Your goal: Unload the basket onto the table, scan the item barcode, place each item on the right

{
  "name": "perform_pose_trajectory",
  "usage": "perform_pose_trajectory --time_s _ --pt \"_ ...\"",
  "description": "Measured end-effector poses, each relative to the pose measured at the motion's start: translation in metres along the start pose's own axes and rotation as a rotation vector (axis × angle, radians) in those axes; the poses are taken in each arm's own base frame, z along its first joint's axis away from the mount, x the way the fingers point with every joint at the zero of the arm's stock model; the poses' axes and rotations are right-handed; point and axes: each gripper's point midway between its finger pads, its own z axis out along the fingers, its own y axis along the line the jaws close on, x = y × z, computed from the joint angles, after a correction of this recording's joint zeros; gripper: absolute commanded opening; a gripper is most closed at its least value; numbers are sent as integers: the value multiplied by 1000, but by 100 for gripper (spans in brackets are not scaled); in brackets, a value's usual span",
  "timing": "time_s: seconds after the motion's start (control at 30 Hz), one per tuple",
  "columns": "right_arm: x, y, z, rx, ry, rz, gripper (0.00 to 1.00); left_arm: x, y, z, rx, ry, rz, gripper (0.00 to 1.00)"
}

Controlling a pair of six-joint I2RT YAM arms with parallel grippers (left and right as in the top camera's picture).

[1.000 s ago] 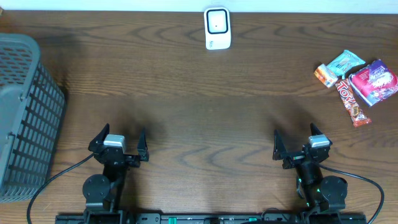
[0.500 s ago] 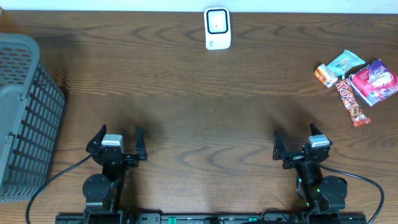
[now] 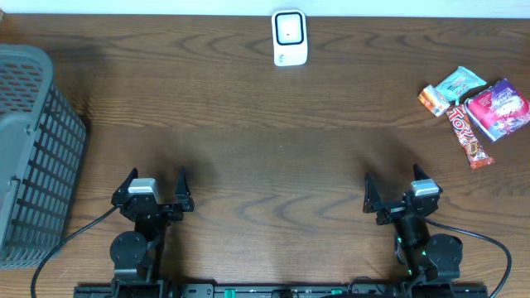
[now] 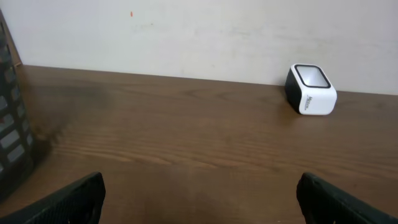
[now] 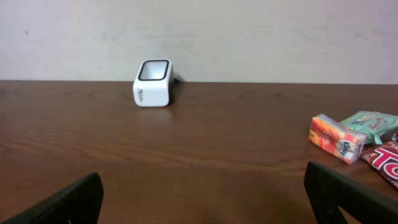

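A white barcode scanner (image 3: 290, 37) with a dark window stands at the far middle of the table; it also shows in the left wrist view (image 4: 310, 89) and the right wrist view (image 5: 153, 83). Snack items lie at the far right: a small orange pack (image 3: 432, 101), a teal packet (image 3: 461, 82), a red candy bar (image 3: 469, 137) and a pink packet (image 3: 499, 108). The orange pack (image 5: 336, 138) and teal packet (image 5: 371, 126) appear in the right wrist view. My left gripper (image 3: 154, 187) and right gripper (image 3: 399, 189) both stand open and empty near the front edge.
A grey plastic basket (image 3: 31, 149) stands at the left edge, its side showing in the left wrist view (image 4: 12, 124). A white wall (image 5: 199, 31) runs behind the table's far edge. Cables trail from both grippers.
The left gripper has drifted slightly left. The right gripper and all items are unmoved.
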Motion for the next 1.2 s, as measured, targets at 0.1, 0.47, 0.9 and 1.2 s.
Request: perform_pose_trajectory --time_s 0.1,0.47,0.9,1.2 --pt "0 0 0 0 0 0 99 0 0 0 0 0 0 98" --pt "0 0 0 0 0 0 99 0 0 0 0 0 8 98" --pt "0 0 0 0 0 0 99 0 0 0 0 0 48 98" --pt "0 0 0 0 0 0 99 0 0 0 1 0 53 98"
